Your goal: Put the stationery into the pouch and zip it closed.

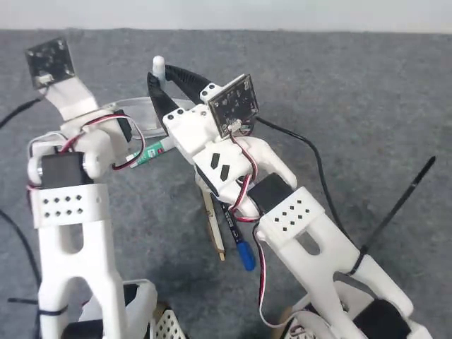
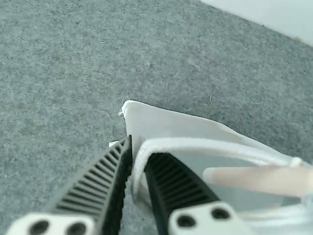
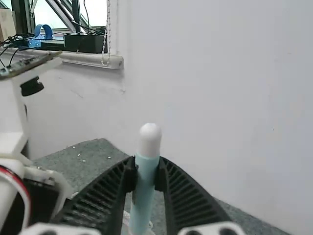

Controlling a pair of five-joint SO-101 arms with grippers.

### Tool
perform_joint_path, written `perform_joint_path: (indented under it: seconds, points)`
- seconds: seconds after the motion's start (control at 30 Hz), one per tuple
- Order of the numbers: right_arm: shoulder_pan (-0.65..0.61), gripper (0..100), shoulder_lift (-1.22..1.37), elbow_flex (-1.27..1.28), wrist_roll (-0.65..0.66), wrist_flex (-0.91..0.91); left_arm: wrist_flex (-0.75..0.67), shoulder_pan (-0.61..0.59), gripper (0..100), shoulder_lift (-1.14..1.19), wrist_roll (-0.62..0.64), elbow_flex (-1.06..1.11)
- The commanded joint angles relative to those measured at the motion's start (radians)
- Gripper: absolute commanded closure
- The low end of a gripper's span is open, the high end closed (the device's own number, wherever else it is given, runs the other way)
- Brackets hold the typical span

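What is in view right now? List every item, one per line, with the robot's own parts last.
pouch: 1, white and translucent, above the table, rim pinched by the left arm
pale blue pen: 1, white cap, held upright above the table
green marker: 1, on the table between the arms
wooden strip: 1, tan, on the table under the right arm
dark pen: 1, blue end, beside the wooden strip
black cable: 1, across the table's right side
table: 1, grey carpeted top
left gripper: 1, black fingers, shut on the pouch
right gripper: 1, black fingers, shut on the pale blue pen
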Motion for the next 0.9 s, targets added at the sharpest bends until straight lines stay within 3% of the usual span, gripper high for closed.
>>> perform_joint_path:
  seconds: [0.0, 0.2, 0.6, 0.87]
  points:
    - [-0.012, 98.4, -0.041, 0.003, -0.003, 0.03, -0.025, -0.005, 99, -0.002, 0.018, -0.061]
    - [-0.065, 81.9, -0.044, 0.003, -0.003, 0.17, -0.025, -0.006, 99, -0.003, 0.018, -0.061]
    - [-0.085, 82.8, -0.294, -0.003, -0.003, 0.443, -0.021, -0.006, 99, -0.003, 0.018, -0.059]
    - [0.015, 82.8, -0.358, -0.029, -0.003, 0.556, -0.028, -0.002, 99, -0.003, 0.018, -0.048]
